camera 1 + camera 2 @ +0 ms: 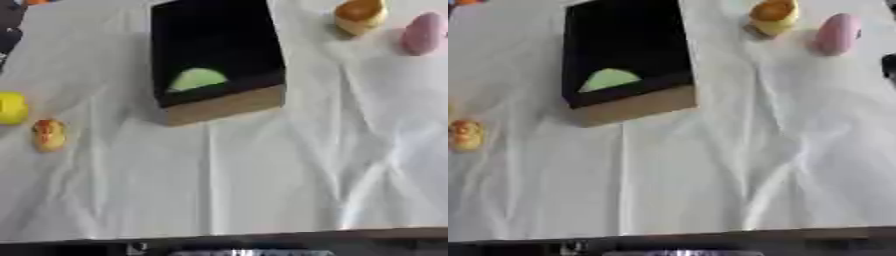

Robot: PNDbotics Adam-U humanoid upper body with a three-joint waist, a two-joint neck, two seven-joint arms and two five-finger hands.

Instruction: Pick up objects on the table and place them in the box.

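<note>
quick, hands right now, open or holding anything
left hand: not in view, state cannot be told
right hand: not in view, state cannot be told

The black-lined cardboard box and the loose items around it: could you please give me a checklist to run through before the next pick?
1. Black-lined cardboard box upright, open: ok.
2. Room inside; only a pale green rounded piece shows: ok.
3. Pink oval object unobstructed on the white tablecloth: ok.
4. Orange-topped yellow object beside it, apart: ok.
5. Small yellow-orange toy and yellow round object at left, reachable: cannot tell.
6. Hands visible, ready: not ok, neither in view.
</note>
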